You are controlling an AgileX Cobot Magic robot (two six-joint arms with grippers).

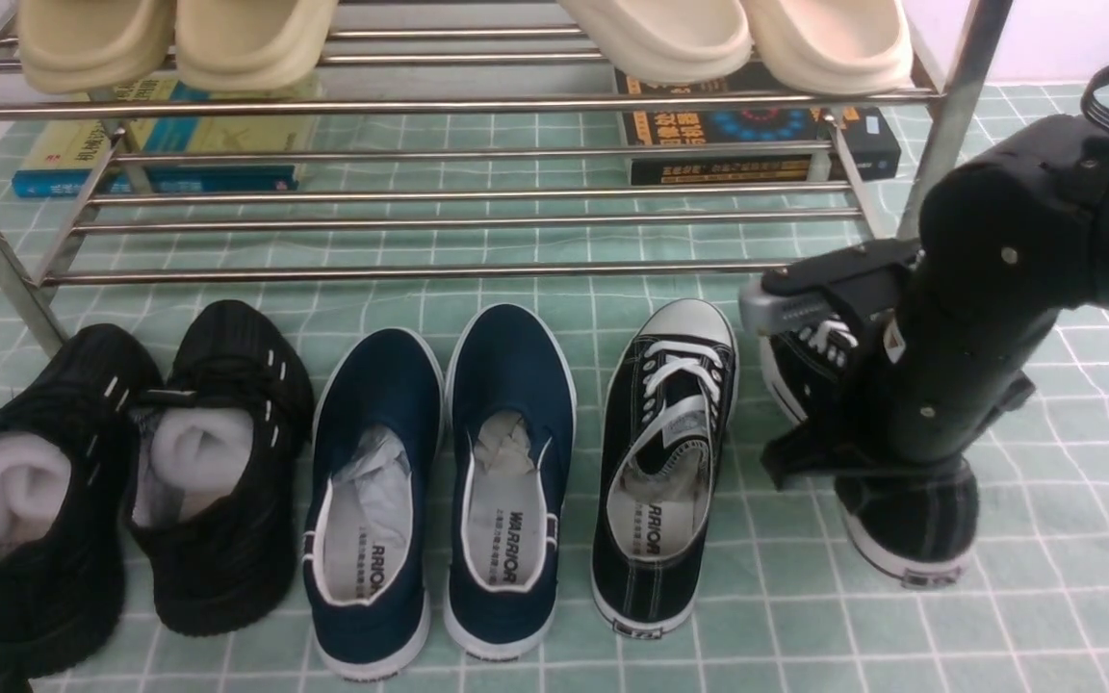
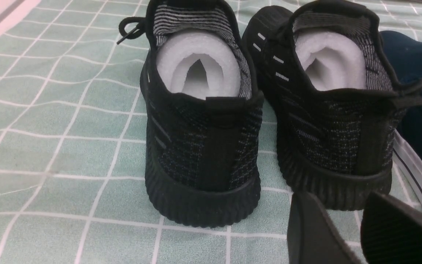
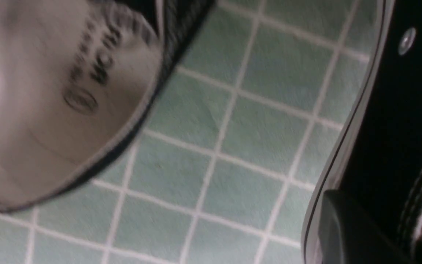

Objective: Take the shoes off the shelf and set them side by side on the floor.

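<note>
One black canvas sneaker (image 1: pixel 665 462) lies on the green grid floor (image 1: pixel 1074 577), toe towards the shelf (image 1: pixel 439 273). Its blurred insole (image 3: pixel 68 91) fills a corner of the right wrist view. To its right, apart from it, is the second sneaker (image 1: pixel 911 539), mostly hidden behind my right arm. Its heel is low at the cloth and I cannot tell whether it rests there. My right gripper (image 3: pixel 390 234) is shut on that sneaker's side wall (image 3: pixel 398 110), one finger (image 3: pixel 346 227) outside it. My left gripper (image 2: pixel 354 227) is open and empty behind the knit sneakers.
Black knit sneakers (image 1: pixel 131 472) and navy slip-ons (image 1: pixel 449 481) stand in a row left of the canvas sneaker. Cream slippers (image 1: pixel 179 38) sit on the shelf's top tier. Books (image 1: pixel 757 135) lie under the shelf. A steel shelf leg (image 1: pixel 949 115) rises just beyond my right arm.
</note>
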